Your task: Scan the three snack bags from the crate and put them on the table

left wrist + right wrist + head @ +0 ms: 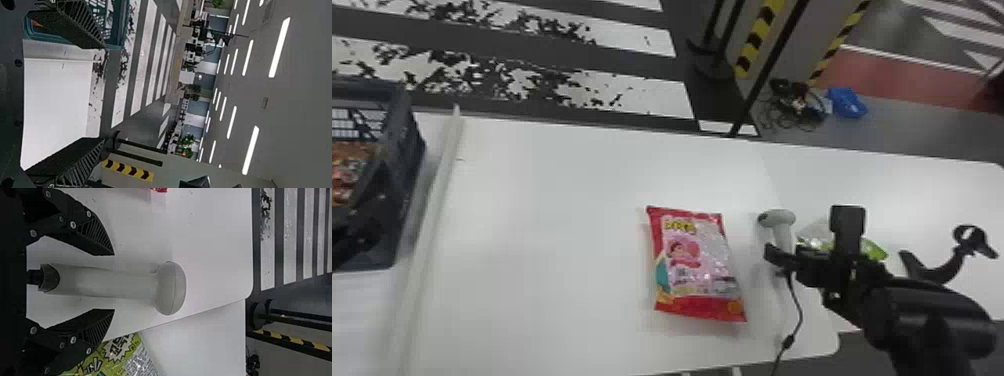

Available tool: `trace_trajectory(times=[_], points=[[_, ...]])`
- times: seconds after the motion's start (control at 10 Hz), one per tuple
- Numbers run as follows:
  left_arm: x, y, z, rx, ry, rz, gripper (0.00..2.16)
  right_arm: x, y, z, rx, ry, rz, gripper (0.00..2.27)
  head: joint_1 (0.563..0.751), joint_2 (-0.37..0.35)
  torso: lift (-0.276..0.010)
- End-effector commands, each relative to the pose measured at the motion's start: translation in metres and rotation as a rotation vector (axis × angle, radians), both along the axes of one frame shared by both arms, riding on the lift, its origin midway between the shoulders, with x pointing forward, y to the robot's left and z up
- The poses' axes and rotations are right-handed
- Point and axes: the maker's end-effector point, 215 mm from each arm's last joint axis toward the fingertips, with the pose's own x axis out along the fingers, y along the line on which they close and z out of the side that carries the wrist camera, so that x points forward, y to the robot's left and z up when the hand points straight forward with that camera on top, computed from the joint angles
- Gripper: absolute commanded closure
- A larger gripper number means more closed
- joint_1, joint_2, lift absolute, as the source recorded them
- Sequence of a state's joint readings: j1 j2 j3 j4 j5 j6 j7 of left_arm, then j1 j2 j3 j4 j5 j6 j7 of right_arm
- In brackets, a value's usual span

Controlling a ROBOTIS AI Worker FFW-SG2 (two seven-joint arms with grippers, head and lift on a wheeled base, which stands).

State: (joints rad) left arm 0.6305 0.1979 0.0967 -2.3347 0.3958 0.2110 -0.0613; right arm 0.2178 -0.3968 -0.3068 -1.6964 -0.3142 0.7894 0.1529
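Nearest the robot, a black cable (799, 312) is trailing from the handle of the scanner (782, 232) toward the table's near edge. The right gripper (809, 232) is hovering at the scanner's handle, its two fingers standing apart on either side; in the right wrist view, gaps are showing between the handle and both fingers. Just left of the scanner, a red and pink snack bag (694, 265) is lying face up on the white table (547, 240). A green snack bag (874, 250) is resting just right of the scanner, partly covered by the right gripper. Farther right of the scanner, a black stand (934, 270) is occupying the tabletop. Well to the scanner's left, the left gripper (369, 215) is hanging at the near side of the dark crate (407, 150), its fingers spread wide with nothing between them, while orange-brown packages (347, 170) are lying inside the crate. On the floor beyond the scanner, tangled cables (789, 102) are sitting beside a blue item (847, 102), near yellow-and-black striped posts (757, 37).
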Motion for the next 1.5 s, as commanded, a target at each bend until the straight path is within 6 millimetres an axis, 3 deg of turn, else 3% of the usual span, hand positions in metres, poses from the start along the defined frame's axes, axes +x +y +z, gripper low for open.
trace_trajectory(times=[0.0, 0.2, 0.3, 0.4, 0.6, 0.8, 1.0, 1.2, 1.3, 1.4], points=[[0.000, 0.001, -0.001, 0.001, 0.003, 0.001, 0.03, 0.002, 0.013, 0.050, 0.062, -0.119, 0.018, 0.04, 0.695, -0.306, -0.094], [0.000, 0.000, -0.004, -0.001, 0.005, 0.001, 0.03, -0.017, 0.068, 0.078, 0.422, -0.064, 0.165, 0.05, 0.695, -0.271, -0.094], [0.000, 0.001, -0.005, -0.001, 0.008, 0.002, 0.03, -0.018, 0.083, 0.080, 0.464, -0.044, 0.210, 0.05, 0.695, -0.233, -0.094], [0.000, 0.002, -0.006, 0.000, 0.009, 0.004, 0.03, -0.018, 0.096, 0.075, 0.470, -0.020, 0.243, 0.05, 0.695, -0.209, -0.094], [0.000, 0.009, -0.008, 0.003, 0.014, 0.013, 0.03, -0.025, 0.117, 0.045, 0.448, 0.049, 0.280, 0.05, 0.695, -0.186, -0.094], [0.000, 0.009, -0.010, -0.001, 0.016, 0.009, 0.03, -0.019, 0.134, 0.017, 0.380, 0.048, 0.327, 0.05, 0.695, -0.152, -0.094], [-0.001, 0.012, -0.011, 0.007, 0.019, 0.008, 0.03, -0.019, 0.145, -0.002, 0.384, 0.046, 0.349, 0.05, 0.695, -0.131, -0.094], [-0.001, 0.012, -0.014, 0.004, 0.024, 0.009, 0.03, -0.022, 0.154, -0.008, 0.380, 0.065, 0.371, 0.09, 0.695, -0.108, -0.094], [-0.001, 0.011, -0.016, 0.003, 0.026, 0.006, 0.03, -0.022, 0.158, -0.009, 0.379, 0.080, 0.385, 0.92, 0.695, -0.100, -0.094], [0.000, 0.011, -0.018, 0.000, 0.029, 0.006, 0.03, -0.022, 0.161, -0.011, 0.375, 0.084, 0.389, 2.15, 0.695, -0.095, -0.094]])
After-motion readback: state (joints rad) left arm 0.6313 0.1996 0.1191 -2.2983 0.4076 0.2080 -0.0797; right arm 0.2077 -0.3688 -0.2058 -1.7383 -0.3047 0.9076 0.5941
